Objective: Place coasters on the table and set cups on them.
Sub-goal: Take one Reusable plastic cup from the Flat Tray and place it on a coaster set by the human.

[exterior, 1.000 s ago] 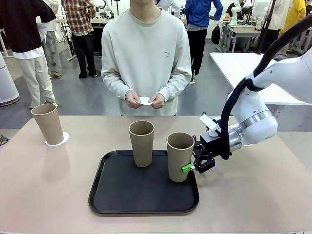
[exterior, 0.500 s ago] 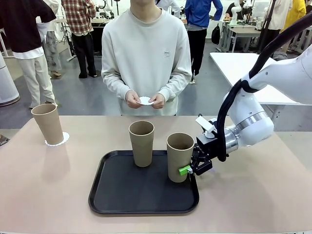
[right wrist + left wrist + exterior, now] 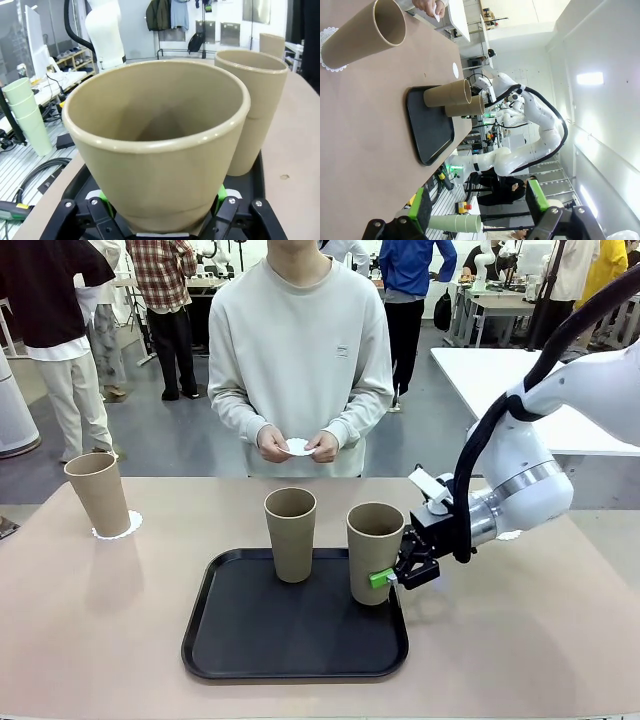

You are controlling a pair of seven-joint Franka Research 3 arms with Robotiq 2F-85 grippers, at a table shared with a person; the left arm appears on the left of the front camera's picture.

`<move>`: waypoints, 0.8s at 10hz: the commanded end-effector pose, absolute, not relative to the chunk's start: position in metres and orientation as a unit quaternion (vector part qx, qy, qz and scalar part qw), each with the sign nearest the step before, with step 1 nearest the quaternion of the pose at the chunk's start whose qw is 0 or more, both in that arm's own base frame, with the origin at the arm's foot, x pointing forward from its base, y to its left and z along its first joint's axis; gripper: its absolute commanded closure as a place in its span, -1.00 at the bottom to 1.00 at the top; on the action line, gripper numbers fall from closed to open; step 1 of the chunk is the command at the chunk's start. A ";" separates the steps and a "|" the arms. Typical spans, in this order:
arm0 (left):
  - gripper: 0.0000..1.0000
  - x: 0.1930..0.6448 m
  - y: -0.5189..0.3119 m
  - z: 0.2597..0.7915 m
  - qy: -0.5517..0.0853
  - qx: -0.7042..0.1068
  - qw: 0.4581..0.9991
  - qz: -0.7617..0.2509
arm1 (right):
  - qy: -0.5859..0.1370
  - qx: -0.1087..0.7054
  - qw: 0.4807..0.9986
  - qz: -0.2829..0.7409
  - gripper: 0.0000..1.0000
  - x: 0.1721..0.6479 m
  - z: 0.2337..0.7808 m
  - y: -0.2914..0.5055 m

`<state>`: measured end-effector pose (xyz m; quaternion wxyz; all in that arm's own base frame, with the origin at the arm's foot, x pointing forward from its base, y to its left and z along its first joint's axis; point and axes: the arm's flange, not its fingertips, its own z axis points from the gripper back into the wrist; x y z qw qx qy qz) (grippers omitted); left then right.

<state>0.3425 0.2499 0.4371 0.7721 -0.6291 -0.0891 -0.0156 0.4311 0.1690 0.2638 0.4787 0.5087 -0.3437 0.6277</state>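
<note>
Your right jaws have just shut on the right cup [image 3: 375, 552], low on its side. It is at the right edge of the tray [image 3: 250, 640], in the middle of the frame. A second ago the jaws stood wide around it. The cup looks a bit higher now, so I think the lift has begun. The left cup [image 3: 98, 492] is already on a coaster [image 3: 128, 527], middle left. The person holds a second coaster [image 3: 298, 447], top middle. Your left jaws are spread and hold nothing.
</note>
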 end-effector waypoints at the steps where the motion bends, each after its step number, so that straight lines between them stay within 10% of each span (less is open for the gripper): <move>1: -1.00 0.341 0.250 0.439 -0.090 -0.631 0.770 -0.013 | -0.364 0.493 0.502 0.610 1.00 0.410 0.311 0.163; 8: -1.00 0.341 0.250 0.439 -0.090 -0.631 0.770 -0.013 | -0.391 0.428 0.640 0.505 1.00 0.440 0.423 0.126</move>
